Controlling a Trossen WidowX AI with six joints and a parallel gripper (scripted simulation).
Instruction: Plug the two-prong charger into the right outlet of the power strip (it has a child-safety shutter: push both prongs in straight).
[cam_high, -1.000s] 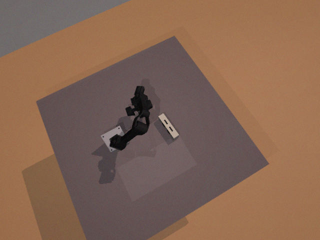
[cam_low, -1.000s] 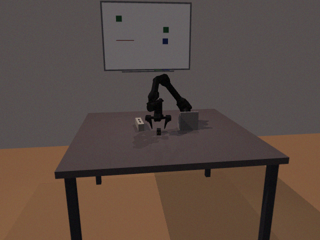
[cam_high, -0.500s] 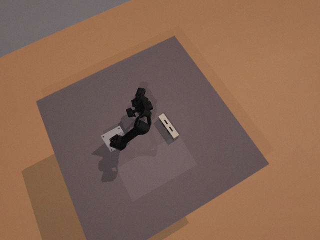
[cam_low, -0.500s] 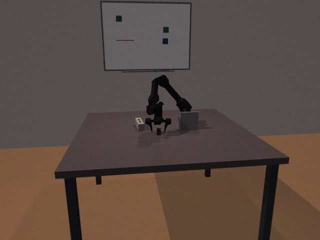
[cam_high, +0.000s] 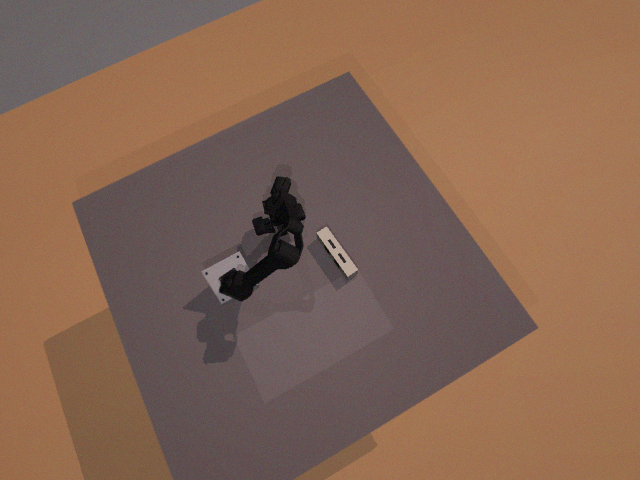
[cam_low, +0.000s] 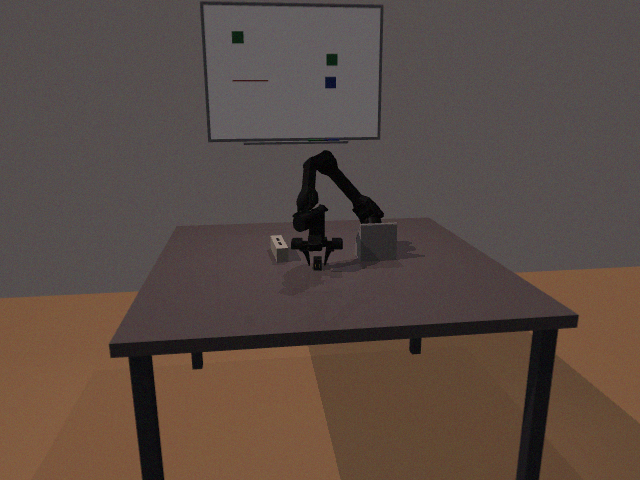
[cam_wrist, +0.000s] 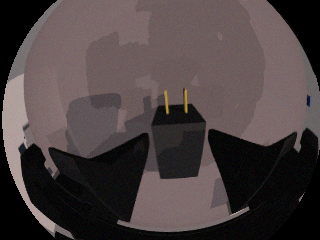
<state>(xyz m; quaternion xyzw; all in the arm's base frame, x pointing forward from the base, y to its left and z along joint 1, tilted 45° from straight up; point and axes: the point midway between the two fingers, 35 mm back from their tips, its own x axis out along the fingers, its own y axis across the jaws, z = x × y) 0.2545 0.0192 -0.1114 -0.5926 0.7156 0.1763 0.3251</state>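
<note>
The black two-prong charger (cam_wrist: 178, 155) (cam_low: 317, 264) is on the table between my fingertips, its two gold prongs pointing away toward the top of the wrist view. My gripper (cam_wrist: 179, 136) (cam_low: 317, 262) points down and is partly open around it. A narrow gap shows between the charger and each finger. The fingertips and the charger are hidden under the arm in the top view. The cream power strip (cam_high: 336, 250) (cam_low: 281, 253) stands apart from the gripper, with two dark outlets on its top face.
The arm rises from a pale block (cam_high: 217, 268) (cam_low: 378, 242) with dark bolt holes. In the exterior view this block stands to the right of the gripper, and the power strip to its left. A whiteboard (cam_low: 289, 108) hangs on the wall behind the table (cam_low: 330, 304).
</note>
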